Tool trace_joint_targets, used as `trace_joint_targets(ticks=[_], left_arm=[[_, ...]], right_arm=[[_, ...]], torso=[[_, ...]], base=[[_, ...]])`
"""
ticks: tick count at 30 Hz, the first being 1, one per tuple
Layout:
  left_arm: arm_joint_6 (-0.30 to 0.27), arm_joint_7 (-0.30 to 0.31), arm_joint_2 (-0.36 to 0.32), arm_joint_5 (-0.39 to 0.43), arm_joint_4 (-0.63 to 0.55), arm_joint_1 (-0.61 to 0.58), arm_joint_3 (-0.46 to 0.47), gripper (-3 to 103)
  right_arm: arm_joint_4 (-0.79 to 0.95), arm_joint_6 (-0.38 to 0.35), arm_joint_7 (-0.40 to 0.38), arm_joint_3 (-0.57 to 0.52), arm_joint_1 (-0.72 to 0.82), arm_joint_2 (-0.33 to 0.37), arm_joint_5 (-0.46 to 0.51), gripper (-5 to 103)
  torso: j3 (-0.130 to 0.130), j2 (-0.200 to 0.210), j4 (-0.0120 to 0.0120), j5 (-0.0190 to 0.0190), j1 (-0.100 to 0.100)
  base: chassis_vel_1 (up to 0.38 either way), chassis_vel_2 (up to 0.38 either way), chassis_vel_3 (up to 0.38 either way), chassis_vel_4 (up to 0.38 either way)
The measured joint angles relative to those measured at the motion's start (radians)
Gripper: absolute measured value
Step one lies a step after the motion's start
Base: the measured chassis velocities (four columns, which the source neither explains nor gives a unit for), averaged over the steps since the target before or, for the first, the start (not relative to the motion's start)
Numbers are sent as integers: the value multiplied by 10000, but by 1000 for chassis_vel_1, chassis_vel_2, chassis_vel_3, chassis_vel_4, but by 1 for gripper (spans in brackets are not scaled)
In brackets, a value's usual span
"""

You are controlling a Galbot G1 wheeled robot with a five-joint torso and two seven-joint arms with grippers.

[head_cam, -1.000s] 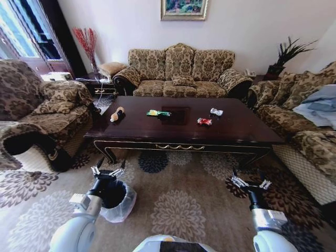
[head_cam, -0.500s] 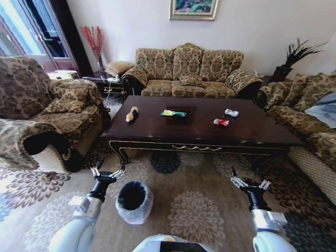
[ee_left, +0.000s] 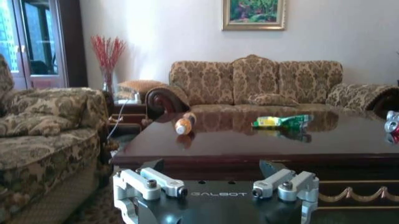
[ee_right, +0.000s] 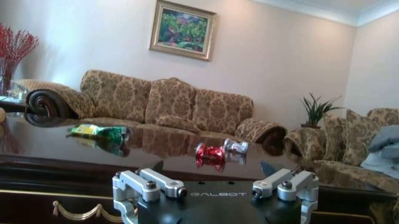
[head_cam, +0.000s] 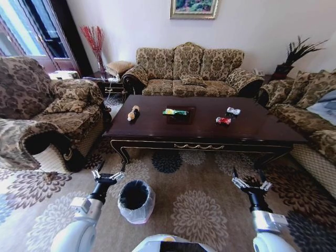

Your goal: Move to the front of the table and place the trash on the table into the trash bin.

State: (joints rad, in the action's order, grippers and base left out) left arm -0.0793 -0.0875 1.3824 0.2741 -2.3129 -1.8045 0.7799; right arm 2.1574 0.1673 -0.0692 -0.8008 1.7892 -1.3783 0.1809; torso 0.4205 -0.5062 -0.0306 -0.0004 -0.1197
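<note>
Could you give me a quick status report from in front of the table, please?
Left gripper and right gripper open, empty, short of the table. Four trash items on top. Bin on the rug by left gripper. Nothing in the way.

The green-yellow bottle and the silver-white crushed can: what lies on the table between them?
In the head view, the red crushed can lies between the green-yellow bottle and the silver-white crushed can, slightly nearer the robot.

Patterned sofas (head_cam: 190, 71), floral rug (head_cam: 194, 210)
</note>
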Motion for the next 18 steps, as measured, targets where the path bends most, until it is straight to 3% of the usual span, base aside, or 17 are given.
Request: trace_joint_targets(ticks=[18], left_arm=[[201,-61,-12,198,628,121,18,100]], right_arm=[[-97,3,-1,-18,-49,-23,-101,100]], torso=[[-511,838,0,4,324]], base=[[0,0,0,0]])
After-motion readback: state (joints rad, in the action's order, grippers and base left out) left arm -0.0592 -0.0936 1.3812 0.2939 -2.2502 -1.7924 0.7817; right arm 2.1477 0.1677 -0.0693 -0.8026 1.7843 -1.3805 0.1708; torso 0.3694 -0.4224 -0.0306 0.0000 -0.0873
